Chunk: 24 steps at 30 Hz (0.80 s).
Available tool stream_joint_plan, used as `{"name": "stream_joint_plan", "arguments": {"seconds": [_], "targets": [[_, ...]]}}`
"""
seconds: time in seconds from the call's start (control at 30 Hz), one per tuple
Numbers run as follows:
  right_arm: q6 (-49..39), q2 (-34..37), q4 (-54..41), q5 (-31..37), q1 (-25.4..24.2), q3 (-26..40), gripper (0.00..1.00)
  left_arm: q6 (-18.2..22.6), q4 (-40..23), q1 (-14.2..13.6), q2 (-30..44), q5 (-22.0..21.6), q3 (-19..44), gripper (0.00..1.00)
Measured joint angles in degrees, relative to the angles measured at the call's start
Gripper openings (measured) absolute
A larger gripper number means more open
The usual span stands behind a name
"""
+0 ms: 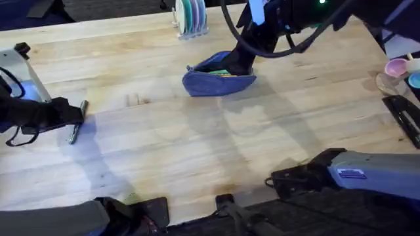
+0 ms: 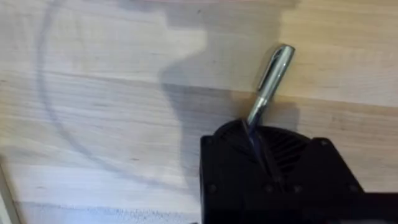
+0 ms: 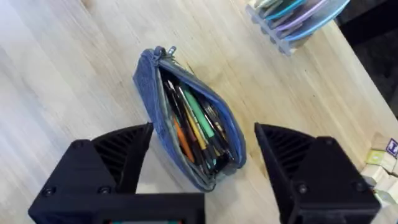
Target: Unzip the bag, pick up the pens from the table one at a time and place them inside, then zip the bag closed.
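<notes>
The blue-grey bag (image 1: pixel 218 80) lies unzipped at the back middle of the table (image 1: pixel 197 144). Its mouth gapes, showing several pens (image 3: pixel 194 127) inside, green, orange and dark ones among them. My right gripper (image 3: pixel 204 132) hovers open well above the bag (image 3: pixel 155 93). In the overhead view the right gripper (image 1: pixel 243 62) is a dark shape over the bag's far side. At the table's left edge my left gripper (image 1: pixel 77 113) is shut on a grey-silver pen (image 1: pixel 75 130). That pen (image 2: pixel 272 78) sticks out from between my left gripper (image 2: pixel 258 140) fingers, close over the wood.
A rack of coloured plates (image 1: pixel 190 16) stands behind the bag, also seen as the rack (image 3: pixel 298 18) in the right wrist view. Small bowls (image 1: pixel 397 67) and a black tool (image 1: pixel 401 113) sit at the right edge. Bare wood stretches between the pen and the bag.
</notes>
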Motion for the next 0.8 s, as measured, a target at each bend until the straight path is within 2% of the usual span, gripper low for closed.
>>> {"name": "stream_joint_plan", "arguments": {"seconds": [0.13, 0.27, 0.43, 0.8], "targets": [[-0.01, -0.33, -0.03, 0.01, 0.0, 0.0, 0.998, -0.01, 0.36, -1.39, 0.11, 0.98, 0.19, 0.041], [-0.02, -2.84, -0.02, 0.0, 0.0, 0.0, 0.998, -0.02, 1.5, -5.9, 0.07, 1.93, 0.62, 0.041], [0.0, -7.33, -0.37, -0.02, 0.0, 0.0, 0.998, 0.0, 4.34, -13.98, -2.81, 2.4, 0.92, 0.042], [1.26, -16.85, -8.38, -0.2, 0.0, 0.0, 0.998, -1.11, 13.0, -33.94, -9.92, 4.12, 1.5, 0.043]]}}
